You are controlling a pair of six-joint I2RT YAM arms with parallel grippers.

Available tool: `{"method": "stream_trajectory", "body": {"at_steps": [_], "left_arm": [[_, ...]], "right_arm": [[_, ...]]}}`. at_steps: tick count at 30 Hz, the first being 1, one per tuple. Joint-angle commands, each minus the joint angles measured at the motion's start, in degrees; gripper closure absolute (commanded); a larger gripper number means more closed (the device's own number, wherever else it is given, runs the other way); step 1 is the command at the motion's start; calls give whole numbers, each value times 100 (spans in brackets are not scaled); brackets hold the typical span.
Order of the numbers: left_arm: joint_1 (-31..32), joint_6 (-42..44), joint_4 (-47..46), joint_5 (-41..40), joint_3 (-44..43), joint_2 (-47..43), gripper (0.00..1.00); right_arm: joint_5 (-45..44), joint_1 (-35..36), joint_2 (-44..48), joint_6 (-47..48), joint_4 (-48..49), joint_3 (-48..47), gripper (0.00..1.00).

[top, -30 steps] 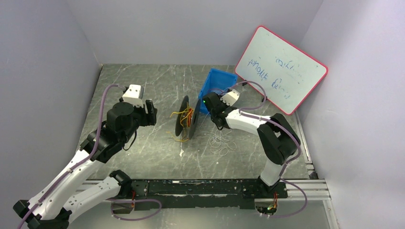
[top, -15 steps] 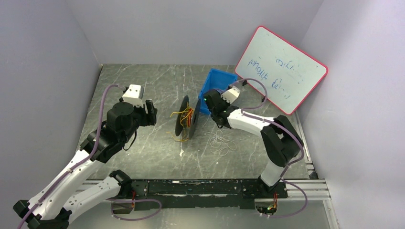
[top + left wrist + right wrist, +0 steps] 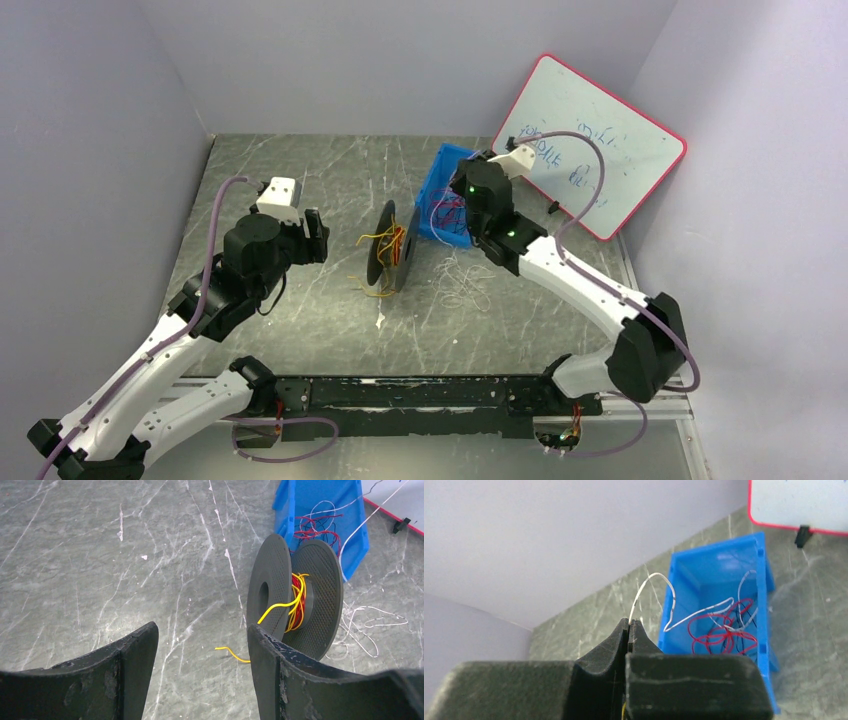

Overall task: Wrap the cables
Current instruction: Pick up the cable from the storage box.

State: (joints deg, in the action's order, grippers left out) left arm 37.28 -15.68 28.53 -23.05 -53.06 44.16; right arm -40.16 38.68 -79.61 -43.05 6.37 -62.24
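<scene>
From my station I see the right end effector [image 3: 629,623] clenched, its two fingers pressed flat together on the end of a thin white cable [image 3: 659,577]. That cable arcs up from the fingertips and drops into the blue bin [image 3: 724,562]. The overhead view shows this end effector held over the bin, which stands toward the far right corner of the worktop [image 3: 300,170], a little short of the far edge. A tangle of red cables [image 3: 719,630] lies in the bottom of the bin, with a few more pale strands crossing them. The left end effector [image 3: 202,632] is released, its fingers spread wide with nothing between them. It hangs above the worktop on the left side and faces the black spool [image 3: 295,592]. The spool stands on its rims near the middle of the worktop, just beside the bin on the bin's left. Yellow and red cables [image 3: 292,605] are wound loosely round its hub between the two discs, and one yellow end trails out onto the worktop toward the near edge. A heap of loose white cables [image 3: 465,285] lies on the worktop on the near side of the bin, between the spool and the right edge. A red-framed whiteboard [image 3: 600,130] leans in the far right corner behind the bin.
</scene>
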Motion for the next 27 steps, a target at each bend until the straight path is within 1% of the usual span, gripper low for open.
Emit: {"method": "stream_trajectory", "body": {"at_steps": [1,13,27], "left_arm": [[-41,19,-118,54,-46,12,30],[-43,25,-127,28,-38,30,30],[-44,33,-126,28,-38,40,30]], "right_arm": [[16,-9,379,833,571,-175,100],[269,1,1088,1792,938,-618,100],[809,12,1570,2270,1163,-1340,100]]}}
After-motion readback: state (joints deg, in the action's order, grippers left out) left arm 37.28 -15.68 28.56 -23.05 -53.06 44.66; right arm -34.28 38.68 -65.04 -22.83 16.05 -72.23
